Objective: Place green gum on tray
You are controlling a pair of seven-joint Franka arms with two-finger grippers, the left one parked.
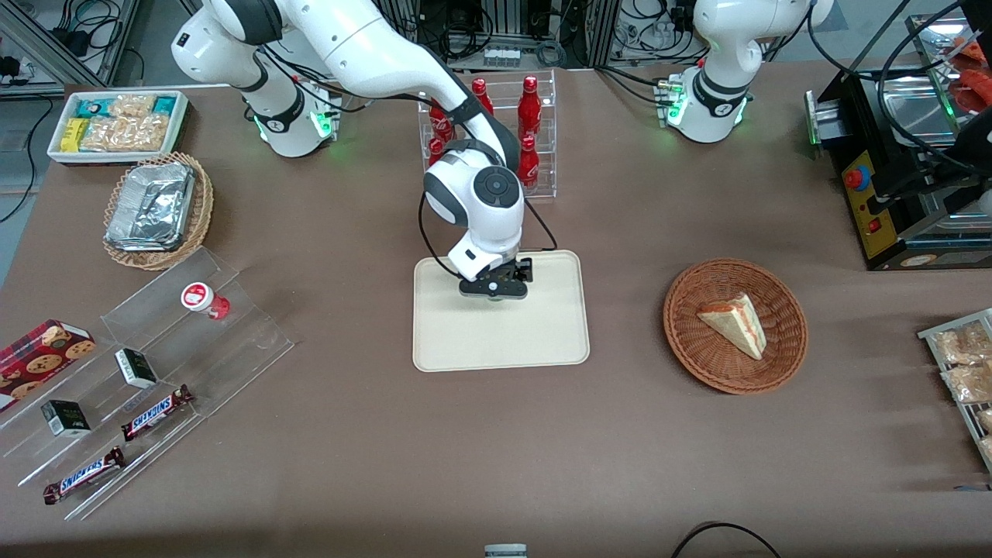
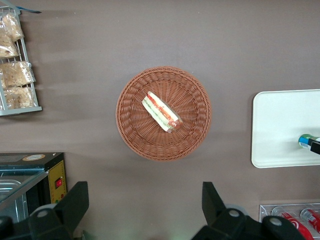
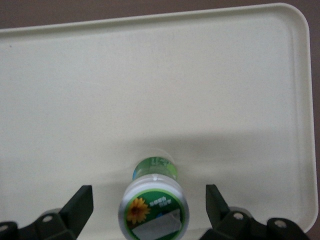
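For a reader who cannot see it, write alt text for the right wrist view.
The green gum stands on the cream tray, white sunflower-labelled lid up. The open gripper sits above it, one finger on each side, not touching.

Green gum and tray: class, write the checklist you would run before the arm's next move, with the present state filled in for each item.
1. Green gum is over the tray: ok.
2. Gum rests on the tray surface: cannot tell, though it looks so.
3. Gripper is open, fingers clear of the gum on both sides: ok.
4. Gum is well inside the rim: ok.
5. Gum stands upright: ok.
6. Nothing else lies on the tray near the gum: ok.
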